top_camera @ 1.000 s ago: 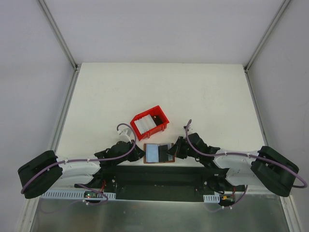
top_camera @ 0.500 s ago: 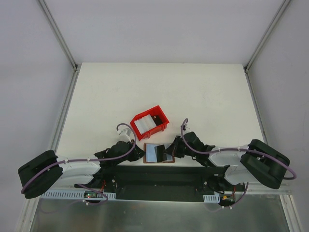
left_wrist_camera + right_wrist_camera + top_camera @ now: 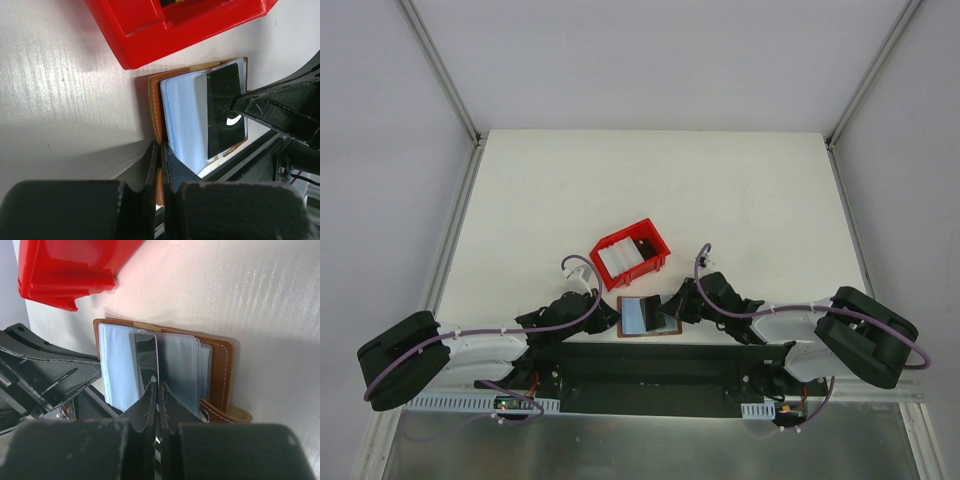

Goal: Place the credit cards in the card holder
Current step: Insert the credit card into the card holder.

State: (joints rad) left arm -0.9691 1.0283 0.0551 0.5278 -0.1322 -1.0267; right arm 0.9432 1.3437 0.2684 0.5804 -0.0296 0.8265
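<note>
The right claw [image 3: 155, 385] is shut tight on the margin of a thin, dark, glossy credit card [image 3: 145, 357]. The card stands tilted just ahead of its fingertips, over the pale blue sleeves [image 3: 180, 365] of the open card holder [image 3: 222, 365]. The left claw [image 3: 160, 150] is also closed and seems to nip the holder's brown cover at the tips. Whether it truly grips or only presses cannot be told for sure. The holder lies on the counter [image 3: 60, 100] between the two claws, with the red tray [image 3: 165, 35] just beyond them and the other credit cards [image 3: 620, 258] inside it.

The hold on the card is narrow, so a push against a misaligned sleeve mouth would likely make it pivot or slip free. The sleeves are stacked and look alike, so the card may slide between two leaves rather than into a pocket. If the left claw's hold is light, the holder could skid or fold up under the push. The claws work close together, and a small overshoot could knock one against the other.
</note>
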